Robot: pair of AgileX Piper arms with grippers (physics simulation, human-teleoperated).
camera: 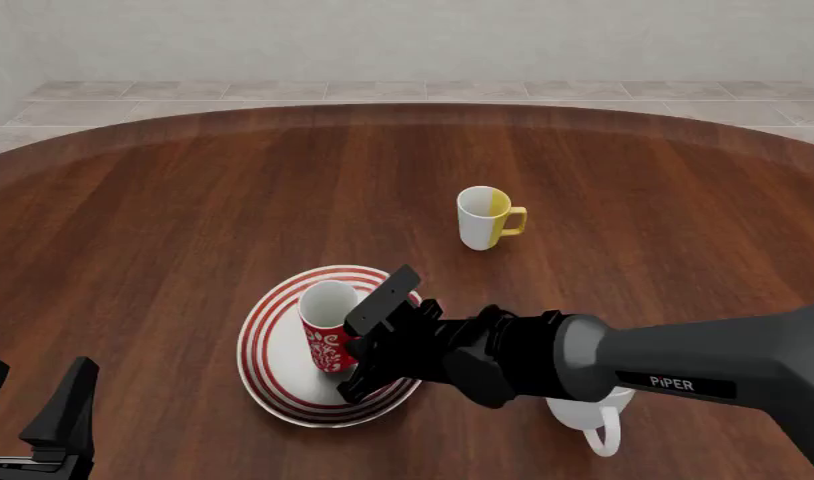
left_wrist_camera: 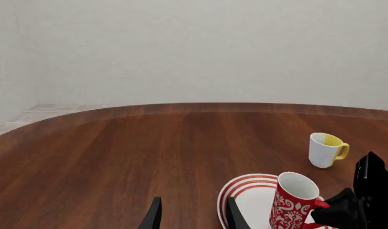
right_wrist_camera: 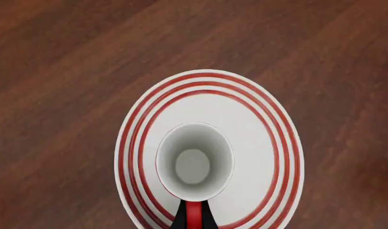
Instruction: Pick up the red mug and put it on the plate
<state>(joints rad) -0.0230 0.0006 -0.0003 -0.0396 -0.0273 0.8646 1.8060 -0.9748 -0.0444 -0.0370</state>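
Standing: red mug (camera: pixel 327 338) on plate (camera: pixel 267 345), wooden table (camera: pixel 180 220).

White mug (camera: pixel 591 418) mostly hidden under right arm (camera: pixel 674 365).

Two spare mugs on my wooden table.

The white-and-yellow mug (camera: pixel 489 218) stands upright far out on the dark wooden table (camera: pixel 180 230), handle to its right, well apart from the plain white mug (camera: pixel 590 415), which sits much nearer my side of the table, mostly hidden, its handle toward me. Beyond the table's curved far edge lie a pale tiled floor (camera: pixel 380 90) and a light wall (camera: pixel 407 40).
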